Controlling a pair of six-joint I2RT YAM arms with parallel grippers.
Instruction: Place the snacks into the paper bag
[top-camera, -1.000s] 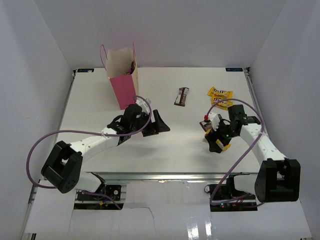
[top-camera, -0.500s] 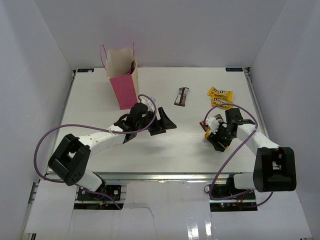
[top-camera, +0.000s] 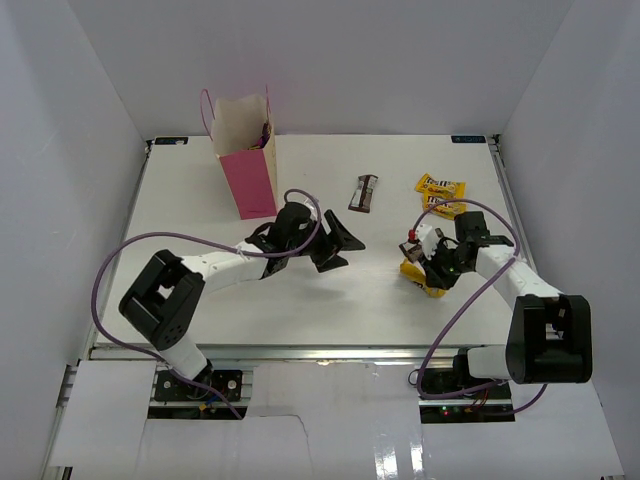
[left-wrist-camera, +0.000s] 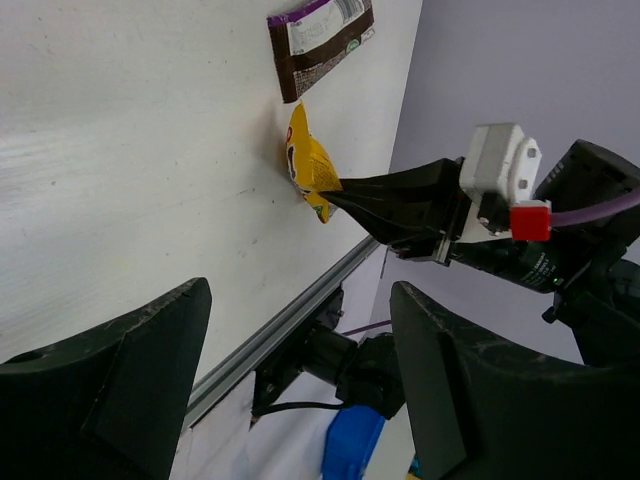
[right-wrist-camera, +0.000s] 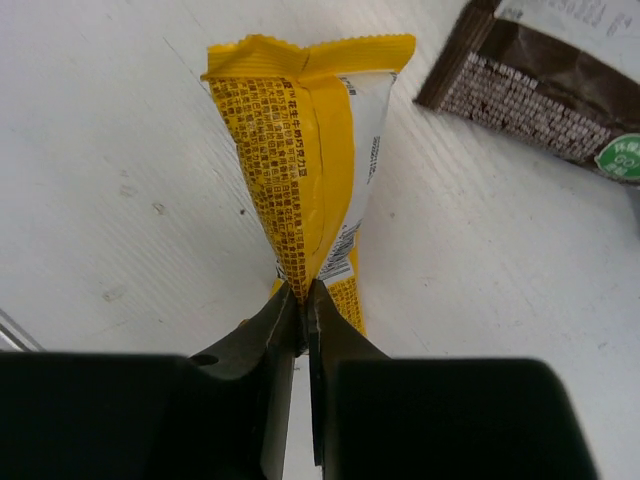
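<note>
Here, early in the task: right gripper (right-wrist-camera: 303, 295) pinched shut on a yellow candy packet (right-wrist-camera: 310, 150) at the table (top-camera: 200, 220) right side, well apart from the pink paper bag (top-camera: 247, 160). Left gripper (top-camera: 340, 248) spread wide, empty. A brown bar (top-camera: 364, 192) and yellow packets (top-camera: 440, 187) lie unbagged; the bag's contents cannot be told.

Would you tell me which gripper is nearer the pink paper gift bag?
Left. The left gripper hangs open close by, right of the bag; the right gripper, far right, pinches a yellow wrapped packet.

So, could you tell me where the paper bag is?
In the top view the paper bag stands upright at the far left of the table, beyond the left gripper.
</note>
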